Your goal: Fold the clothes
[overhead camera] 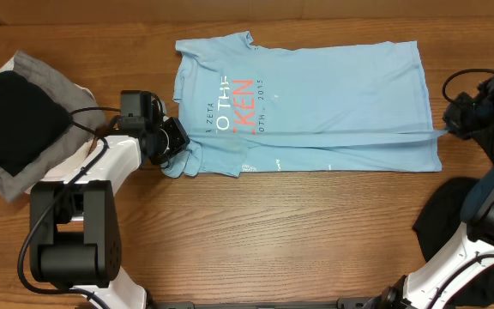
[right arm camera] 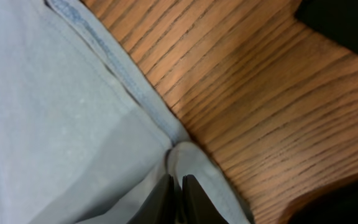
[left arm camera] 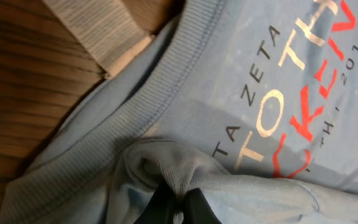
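A light blue T-shirt (overhead camera: 316, 103) with white and red-orange lettering lies spread across the wooden table, its front long edge partly folded over. My left gripper (overhead camera: 177, 142) is shut on a bunch of the shirt's cloth near the collar and sleeve (left arm camera: 179, 180) at the shirt's left end. My right gripper (overhead camera: 453, 127) is shut on the hem edge (right arm camera: 178, 155) at the shirt's right end. A plain black garment (overhead camera: 11, 116) lies on a grey cloth at the left. Another black cloth (overhead camera: 453, 223) lies at the front right.
A grey cloth and white cloth pile (overhead camera: 33, 77) sits under the black garment at the far left. Bare wood table (overhead camera: 298, 232) runs along the front. My arm bases stand at front left (overhead camera: 67, 232) and front right (overhead camera: 487, 215).
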Tool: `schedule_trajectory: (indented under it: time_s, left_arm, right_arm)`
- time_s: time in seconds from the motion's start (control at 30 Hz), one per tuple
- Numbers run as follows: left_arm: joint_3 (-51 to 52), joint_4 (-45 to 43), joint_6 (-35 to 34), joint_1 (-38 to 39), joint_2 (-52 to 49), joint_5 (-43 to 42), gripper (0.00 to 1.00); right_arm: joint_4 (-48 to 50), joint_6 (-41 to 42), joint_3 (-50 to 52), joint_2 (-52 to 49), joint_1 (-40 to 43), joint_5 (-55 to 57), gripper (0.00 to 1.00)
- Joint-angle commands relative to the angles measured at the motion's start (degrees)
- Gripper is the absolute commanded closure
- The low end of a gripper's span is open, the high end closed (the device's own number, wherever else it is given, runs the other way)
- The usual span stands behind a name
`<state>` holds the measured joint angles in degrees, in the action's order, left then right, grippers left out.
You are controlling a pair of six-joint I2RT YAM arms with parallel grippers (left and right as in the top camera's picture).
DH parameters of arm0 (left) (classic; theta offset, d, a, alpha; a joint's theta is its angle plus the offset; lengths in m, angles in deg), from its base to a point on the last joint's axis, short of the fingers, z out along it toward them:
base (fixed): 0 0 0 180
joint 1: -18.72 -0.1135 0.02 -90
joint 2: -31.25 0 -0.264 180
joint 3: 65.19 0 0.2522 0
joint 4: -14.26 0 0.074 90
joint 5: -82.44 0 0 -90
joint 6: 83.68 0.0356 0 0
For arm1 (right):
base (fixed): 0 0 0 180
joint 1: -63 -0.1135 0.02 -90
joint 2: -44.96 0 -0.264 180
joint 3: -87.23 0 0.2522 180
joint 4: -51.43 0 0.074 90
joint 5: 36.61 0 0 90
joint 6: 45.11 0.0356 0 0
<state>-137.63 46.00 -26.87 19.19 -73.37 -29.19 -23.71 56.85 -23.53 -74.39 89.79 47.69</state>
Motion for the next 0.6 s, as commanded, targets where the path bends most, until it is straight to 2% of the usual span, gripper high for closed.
schedule_trajectory:
  time_s: [0.0, 0.17, 0.23, 0.27, 0.3, 0.33, 0.37, 0.4, 0.57]
  left_arm:
    - [-0.3, -0.4, -1.1, -0.8, -0.9, 1.2, 0.96]
    - [-0.3, -1.4, -1.1, -0.8, -0.9, 1.0, 0.96]
    - [-0.3, -1.6, -1.1, -0.8, -0.9, 0.8, 0.91]
    - [-0.3, -2.4, -1.1, -0.8, -0.9, 0.0, 0.72]
    - [-0.3, -3.5, -0.3, -0.8, -0.8, -1.2, 0.43]
    - [-0.6, -4.1, 1.2, -0.9, -0.6, -2.9, 0.19]
    - [-1.3, -3.7, 1.8, -1.0, -0.3, -3.2, 0.04]
    - [-2.1, -3.1, 2.0, -1.2, 0.1, -3.0, 0.00]
    - [-8.6, 3.4, 8.2, -0.8, 5.0, -3.0, 0.00]
  right_arm:
    - [1.2, 0.0, -0.1, -0.5, -0.2, 1.0, 0.90]
    - [2.1, 0.0, -0.1, -0.5, -0.2, 0.5, 0.90]
    - [2.1, 0.0, -0.1, -0.5, -0.2, 0.5, 0.90]
    - [1.9, 0.0, -0.1, -0.5, -0.2, 0.5, 0.90]
    - [1.5, 0.0, -0.1, -0.5, -0.2, 0.5, 0.90]
    - [0.9, 0.0, -0.1, -0.5, -0.2, 0.5, 0.90]
    - [0.0, 0.0, -0.1, -0.5, -0.2, 0.5, 0.90]
    - [-1.2, 0.0, -0.1, -0.5, -0.2, 0.5, 0.90]
    - [-9.0, -0.1, 0.0, -0.5, -0.2, 0.4, 0.91]
